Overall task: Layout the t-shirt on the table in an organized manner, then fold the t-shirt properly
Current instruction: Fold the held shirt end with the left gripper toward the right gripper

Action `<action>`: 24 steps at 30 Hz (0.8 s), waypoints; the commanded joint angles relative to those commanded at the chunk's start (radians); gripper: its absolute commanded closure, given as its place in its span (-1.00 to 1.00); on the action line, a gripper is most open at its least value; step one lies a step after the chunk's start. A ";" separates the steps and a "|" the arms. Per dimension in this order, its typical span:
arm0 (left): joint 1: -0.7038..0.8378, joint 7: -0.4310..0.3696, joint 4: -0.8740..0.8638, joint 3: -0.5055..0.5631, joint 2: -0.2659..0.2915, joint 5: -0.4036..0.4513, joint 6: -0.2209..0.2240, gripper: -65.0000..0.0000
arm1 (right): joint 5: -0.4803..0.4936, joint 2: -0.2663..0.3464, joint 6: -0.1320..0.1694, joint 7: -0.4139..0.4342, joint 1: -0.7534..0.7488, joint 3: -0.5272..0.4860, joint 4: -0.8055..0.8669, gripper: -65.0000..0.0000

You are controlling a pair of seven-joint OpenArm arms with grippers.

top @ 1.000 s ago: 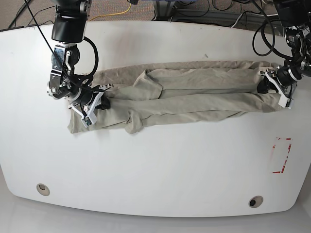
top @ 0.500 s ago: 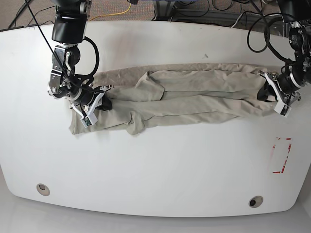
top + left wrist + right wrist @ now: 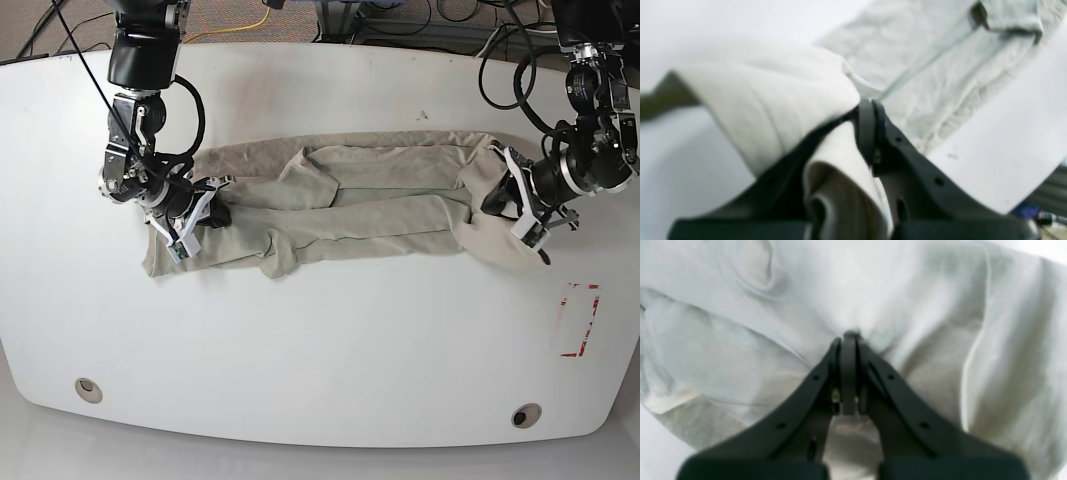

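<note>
Across the middle of the table (image 3: 320,340) the shirt (image 3: 350,205) is lying as a long, wrinkled band, running from the right gripper (image 3: 195,215) on the base view's left side to the left gripper (image 3: 510,205) on its right side. Near the band's left end a loose flap is lying folded over the top layer.

The right gripper is pressing down on the shirt's end by the table surface, its jaws clenched together on a pinch of cloth; the right wrist view is showing the dark fingers (image 3: 813,380) meeting at their tips with fabric (image 3: 740,323) bunching around them.

The left gripper (image 3: 870,133) is likewise clamped on the shirt's other end, with cloth (image 3: 780,100) draping over one finger and a fold tucked between the jaws. That end is curling up and over toward the shirt's middle, its pale underside showing, so the band is bulging there.

A red tape rectangle (image 3: 580,320) is sitting on the table near its right edge, apart from the shirt.
</note>
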 joint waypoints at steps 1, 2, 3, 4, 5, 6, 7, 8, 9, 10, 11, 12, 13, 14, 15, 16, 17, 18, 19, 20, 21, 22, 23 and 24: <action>-0.002 0.000 -0.002 0.006 0.012 0.000 0.000 0.89 | 0.000 0.000 0.000 0.000 0.000 0.000 0.000 0.98; -0.002 0.000 -0.002 0.009 0.029 0.000 0.000 0.89 | 0.000 0.000 0.000 0.000 0.000 0.000 0.000 0.98; -0.002 0.000 -0.002 0.011 0.049 0.000 0.000 0.89 | 0.000 0.000 0.000 0.000 0.000 0.000 0.000 0.98; -0.003 0.000 -0.002 0.011 0.061 0.003 0.000 0.89 | 0.000 0.000 0.000 0.000 0.000 0.000 0.000 0.98; -0.011 0.000 -0.002 0.011 0.080 0.006 0.000 0.89 | 0.000 0.000 0.000 0.000 0.000 0.000 0.000 0.98; -0.017 0.000 -0.003 0.011 0.094 0.006 0.000 0.89 | 0.000 0.000 0.000 0.000 0.000 0.000 0.000 0.98; -0.028 0.000 -0.005 0.011 0.117 0.008 0.000 0.89 | 0.000 0.000 0.000 0.000 0.000 0.000 0.000 0.98; -0.032 0.000 -0.005 0.011 0.127 0.008 0.000 0.89 | 0.000 0.000 0.000 -0.002 0.000 0.000 0.000 0.98; -0.035 0.000 -0.009 0.011 0.138 0.008 0.000 0.89 | 0.000 0.000 0.000 -0.002 0.000 0.000 0.000 0.98; -0.035 0.000 -0.018 0.011 0.152 0.008 0.000 0.89 | 0.000 0.000 0.000 -0.002 0.000 0.000 0.000 0.98; -0.037 0.000 -0.031 0.011 0.170 0.008 0.000 0.89 | 0.000 0.000 0.000 -0.002 0.000 0.000 0.000 0.98; -0.040 0.000 -0.037 0.011 0.183 0.008 0.000 0.89 | 0.000 0.000 0.000 -0.003 0.000 0.000 0.000 0.98; -0.049 0.000 -0.044 0.011 0.198 0.008 0.000 0.89 | 0.000 0.000 0.000 -0.003 0.000 0.000 0.000 0.98; -0.063 0.000 -0.055 0.011 0.218 0.008 0.000 0.89 | 0.000 0.000 0.000 -0.003 0.000 0.000 0.000 0.98; -0.066 0.000 -0.061 0.011 0.226 0.008 0.000 0.89 | 0.000 0.000 0.000 -0.003 0.000 0.000 0.000 0.98; -0.072 0.000 -0.077 0.011 0.242 0.008 0.000 0.89 | 0.000 0.000 0.000 -0.005 0.000 0.000 0.000 0.98; -0.075 0.000 -0.087 0.011 0.253 0.008 0.000 0.89 | 0.000 0.000 0.000 -0.005 0.000 0.000 0.000 0.98; -0.077 0.000 -0.103 0.011 0.264 0.008 0.000 0.89 | 0.000 0.000 0.000 -0.005 0.000 0.000 0.000 0.98; -0.078 0.000 -0.112 0.011 0.269 0.008 0.000 0.89 | 0.000 0.000 0.000 -0.006 0.000 0.000 0.000 0.98; -0.080 0.000 -0.124 0.011 0.272 0.008 0.000 0.89 | 0.000 0.000 0.000 -0.006 0.000 0.000 0.002 0.98; -0.081 0.000 -0.130 0.011 0.276 0.008 0.000 0.89 | 0.000 0.000 0.000 -0.006 0.000 0.000 0.002 0.98; -0.084 0.000 -0.137 0.012 0.278 0.008 0.000 0.89 | 0.000 0.000 0.000 -0.006 0.000 0.000 0.002 0.98; -0.092 0.000 -0.143 0.012 0.282 0.008 0.000 0.89 | 0.000 0.002 0.000 -0.006 0.000 0.000 0.002 0.98; -0.095 0.000 -0.147 0.012 0.284 0.008 0.000 0.89 | 0.000 0.002 0.000 -0.006 0.000 0.000 0.002 0.98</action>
